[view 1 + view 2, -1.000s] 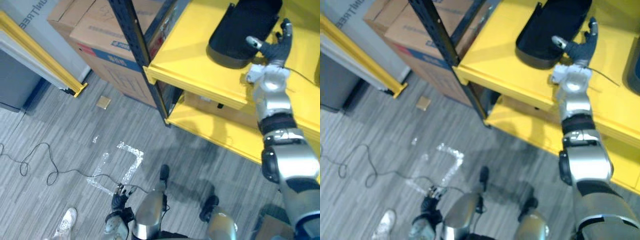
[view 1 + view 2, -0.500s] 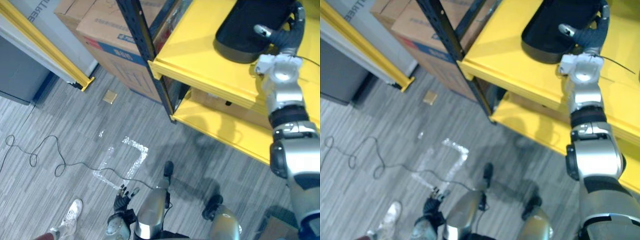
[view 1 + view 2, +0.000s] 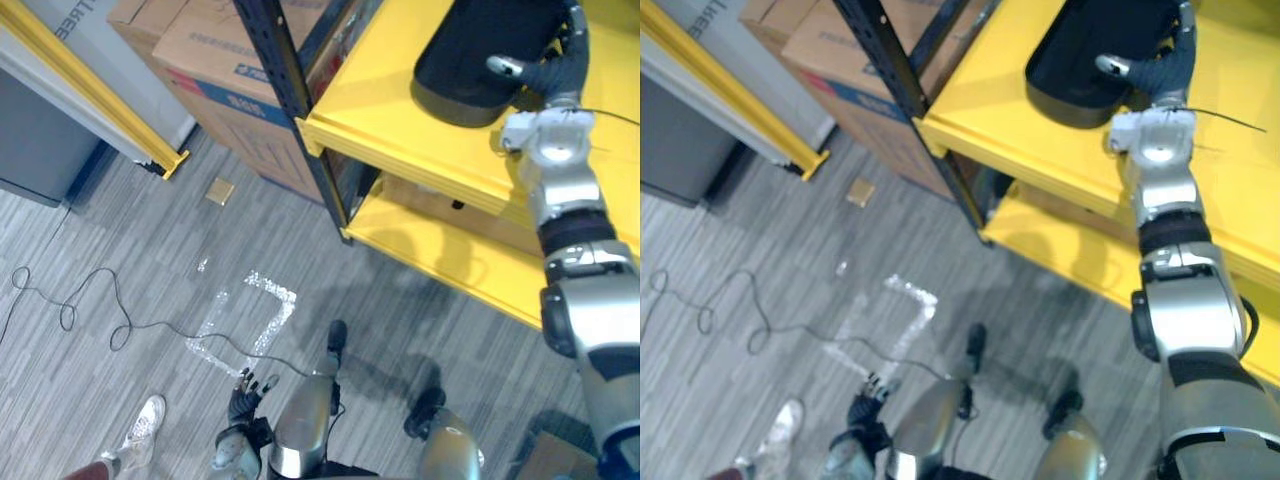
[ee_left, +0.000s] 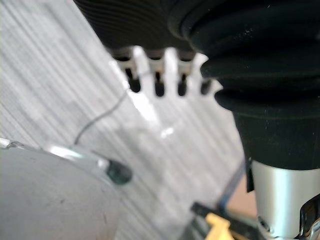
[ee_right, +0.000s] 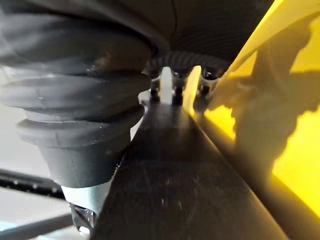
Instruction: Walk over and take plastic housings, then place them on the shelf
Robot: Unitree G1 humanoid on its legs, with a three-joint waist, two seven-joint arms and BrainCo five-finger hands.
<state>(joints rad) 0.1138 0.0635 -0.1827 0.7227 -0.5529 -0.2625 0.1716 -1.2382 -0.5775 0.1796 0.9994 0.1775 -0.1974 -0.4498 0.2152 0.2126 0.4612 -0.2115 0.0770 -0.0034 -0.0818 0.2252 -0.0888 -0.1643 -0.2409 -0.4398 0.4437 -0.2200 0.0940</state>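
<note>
- Plastic housing (image 3: 480, 55) lay on the upper yellow shelf (image 3: 380, 95), much as a second earlier — placing looked nearly finished.
- Right hand (image 3: 555, 80) stayed against its right side; it wasn't gripping.
- Left hand (image 3: 243, 398) hung low, relaxed open.

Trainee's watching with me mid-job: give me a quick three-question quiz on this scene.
1. True or false: the black plastic housing lies on the lower level of the yellow shelf.
2. Where does the left hand hang? A on the housing; B low, near the floor; C on the shelf.
3. Fill in: the hand at the housing is the robot's ____ hand.
Key: 1 false, upper level; 2 B; 3 right hand.
</note>
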